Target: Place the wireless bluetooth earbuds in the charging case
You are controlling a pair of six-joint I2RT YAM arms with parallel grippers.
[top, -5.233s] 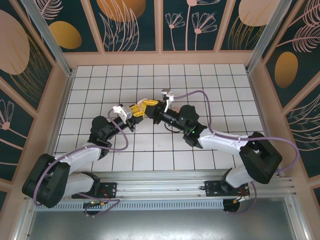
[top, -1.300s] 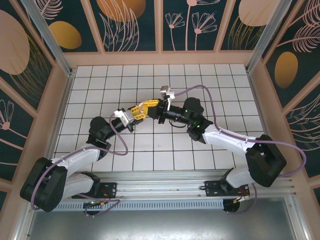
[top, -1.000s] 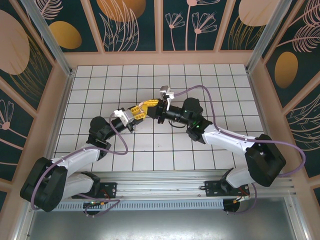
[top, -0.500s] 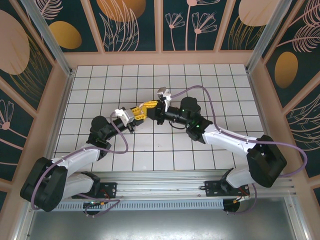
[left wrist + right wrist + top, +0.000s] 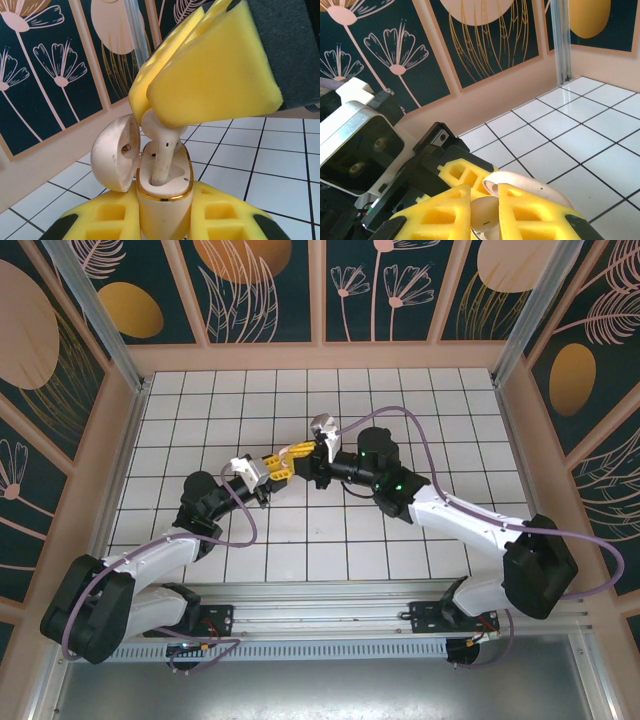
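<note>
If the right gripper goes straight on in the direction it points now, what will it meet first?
Most likely the open charging case, clamped in the left gripper. The earbud held by the right gripper already stands with its stem in the case's cavity, so the gripper would probably reach the rim next.

Left gripper (image 5: 280, 465) against right gripper (image 5: 303, 450) mid-table, earbud (image 5: 160, 162) plugging the case (image 5: 162, 210), free tiles (image 5: 450, 420) all round, walls (image 5: 320, 357) beyond

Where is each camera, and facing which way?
Top external: above and behind, looking down on the white tiled table; left arm, right arm show.
Left wrist: on the left tool, facing the pale pink clamshell charging case between its yellow fingers.
Right wrist: on the right tool, whose yellow fingers pinch a tiny pale earbud.
Wrist views share the case.
</note>
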